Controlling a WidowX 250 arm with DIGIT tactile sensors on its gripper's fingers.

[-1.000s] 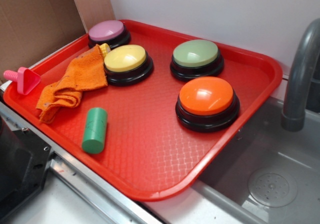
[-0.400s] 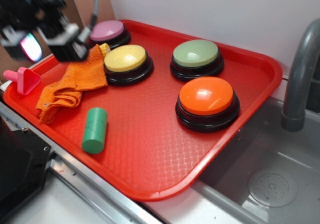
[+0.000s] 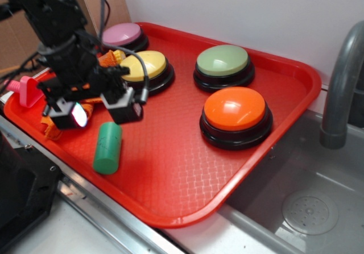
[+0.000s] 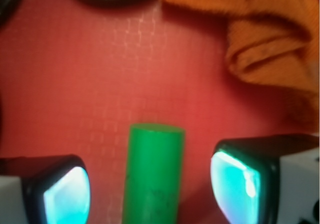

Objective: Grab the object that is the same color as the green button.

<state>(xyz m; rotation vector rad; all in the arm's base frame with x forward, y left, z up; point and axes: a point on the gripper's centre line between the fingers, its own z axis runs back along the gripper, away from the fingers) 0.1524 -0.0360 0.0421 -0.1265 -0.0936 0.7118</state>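
Note:
A small green cylinder, the object (image 3: 107, 147), lies on its side near the front left of the red tray (image 3: 170, 169). My gripper (image 3: 98, 113) hovers just above and behind it, open. In the wrist view the green cylinder (image 4: 152, 176) lies lengthwise between the two fingers, with a gap on each side and nothing gripped. The green button (image 3: 223, 65), a pale dome on a black base, stands at the back of the tray, far from the gripper.
An orange button (image 3: 235, 116), a yellow button (image 3: 147, 69) and a pink button (image 3: 122, 36) also stand on the tray. An orange cloth (image 4: 265, 38) lies crumpled at the left, partly under the arm. A pink toy (image 3: 25, 89) rests at the tray's left edge. A sink and grey faucet (image 3: 341, 83) are at the right.
The arm came into view from the upper left and dropped down and to the right, so the open gripper now hangs over the green cylinder. The cylinder has not moved.

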